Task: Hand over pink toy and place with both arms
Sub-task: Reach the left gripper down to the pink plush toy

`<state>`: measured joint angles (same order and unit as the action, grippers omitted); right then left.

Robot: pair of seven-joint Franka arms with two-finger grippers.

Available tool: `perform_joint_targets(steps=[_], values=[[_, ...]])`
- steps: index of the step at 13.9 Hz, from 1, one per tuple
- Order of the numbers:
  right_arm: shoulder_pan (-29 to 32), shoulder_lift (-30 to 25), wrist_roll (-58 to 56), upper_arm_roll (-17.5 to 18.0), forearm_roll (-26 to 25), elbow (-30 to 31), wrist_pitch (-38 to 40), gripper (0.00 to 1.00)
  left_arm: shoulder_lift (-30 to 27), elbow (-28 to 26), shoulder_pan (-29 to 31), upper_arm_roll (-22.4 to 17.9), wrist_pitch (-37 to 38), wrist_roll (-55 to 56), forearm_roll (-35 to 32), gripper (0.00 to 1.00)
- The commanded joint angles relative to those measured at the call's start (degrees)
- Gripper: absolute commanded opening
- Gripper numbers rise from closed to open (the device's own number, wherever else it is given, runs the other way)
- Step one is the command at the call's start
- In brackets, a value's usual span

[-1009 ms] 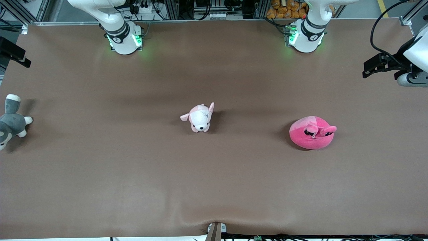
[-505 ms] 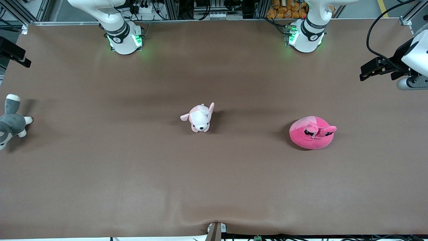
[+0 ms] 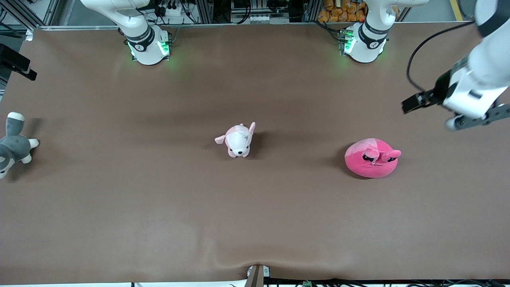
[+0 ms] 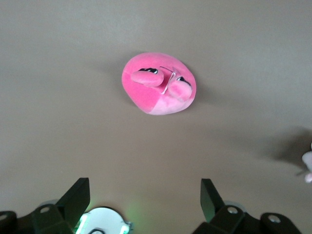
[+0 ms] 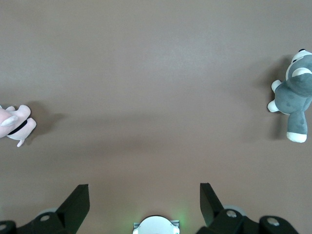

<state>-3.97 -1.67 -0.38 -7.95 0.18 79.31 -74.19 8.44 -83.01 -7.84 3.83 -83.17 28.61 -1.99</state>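
Reaching for the toy: the step in hand, judged from the task, is the left arm's first pickup.
Pink toy (image 3: 372, 158): sits on the brown surface (image 3: 279, 223) toward the left arm's end, face up, untouched.
Left claw (image 4: 145, 195): fingers spread wide, holding nothing, up in the air over the surface near the toy.
Right claw (image 5: 144, 195): fingers spread wide, empty; this arm waits.
Other plushes: pale puppy (image 3: 238, 140) mid-surface, grey-and-white animal (image 3: 12, 144) at the right arm's end.
Doing it well: centre over the round body, descend straight, pinch the plush across its middle, leaving room for the second claw.
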Motion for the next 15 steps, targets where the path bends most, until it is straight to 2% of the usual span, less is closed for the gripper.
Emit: perform_joint_targets(steps=[1,3,6,9,12,15], values=[[0.3,-0.3,0.8,0.0,0.4,0.4,0.0,1.00,5.0,3.3,-1.0,0.0,-2.4,7.8,0.0,1.00],[0.2,-0.3,0.8,0.0,0.4,0.4,0.1,1.00,5.8,1.7,-1.0,0.2,-5.7,17.7,0.1,1.00],[0.3,-0.3,0.8,0.0,0.4,0.2,0.0,1.00,5.4,-4.3,-0.9,0.2,-11.6,31.8,0.1,1.00],[0.3,-0.3,0.7,0.0,0.4,0.2,0.0,1.00,3.3,-14.4,-1.0,0.5,-24.2,48.5,0.1,1.00],[0.1,-0.3,0.8,0.0,0.4,0.2,0.1,1.00,-0.6,-24.1,-0.1,0.7,-34.2,57.1,1.9,1.00],[0.4,-0.3,0.8,0.1,0.4,0.2,0.0,1.00,-2.5,-29.5,3.5,0.7,-36.7,61.2,5.6,1.00]])
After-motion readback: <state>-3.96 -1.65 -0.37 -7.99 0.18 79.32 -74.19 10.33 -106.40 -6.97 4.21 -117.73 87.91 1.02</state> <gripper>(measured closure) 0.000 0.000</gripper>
